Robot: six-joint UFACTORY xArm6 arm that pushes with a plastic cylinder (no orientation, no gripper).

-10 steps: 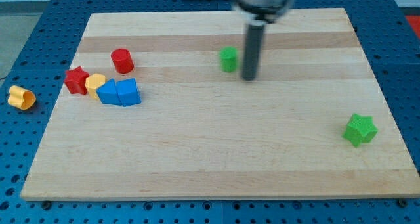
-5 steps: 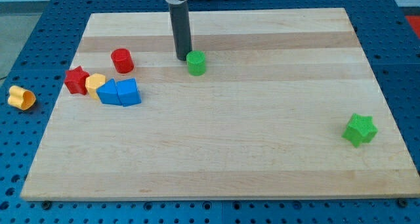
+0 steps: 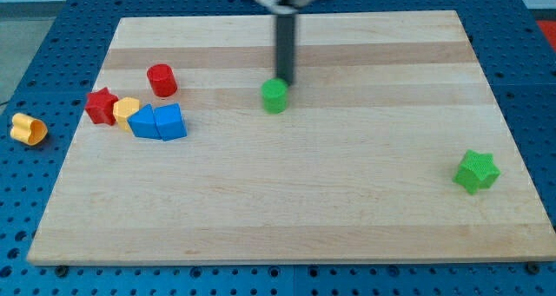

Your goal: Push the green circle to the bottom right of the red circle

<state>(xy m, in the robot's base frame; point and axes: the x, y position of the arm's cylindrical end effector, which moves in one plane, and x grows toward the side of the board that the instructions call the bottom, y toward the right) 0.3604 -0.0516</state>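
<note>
The green circle (image 3: pixel 274 95) stands on the wooden board (image 3: pixel 287 200), in its upper middle. The red circle (image 3: pixel 161 79) stands at the upper left, well to the left of the green circle and slightly higher. My tip (image 3: pixel 285 82) is just above and to the right of the green circle, touching or nearly touching its top right edge. The rod rises from there to the view's top and looks blurred.
A red star (image 3: pixel 102 106), a yellow block (image 3: pixel 126 110) and two blue blocks (image 3: pixel 159 121) cluster below the red circle. A green star (image 3: pixel 476 171) sits at the right edge. A yellow piece (image 3: pixel 28 128) lies off the board at the left.
The green circle slid left and down, then slightly back right and down. My tip went from its right side to its upper left, and now stands at its upper right.
</note>
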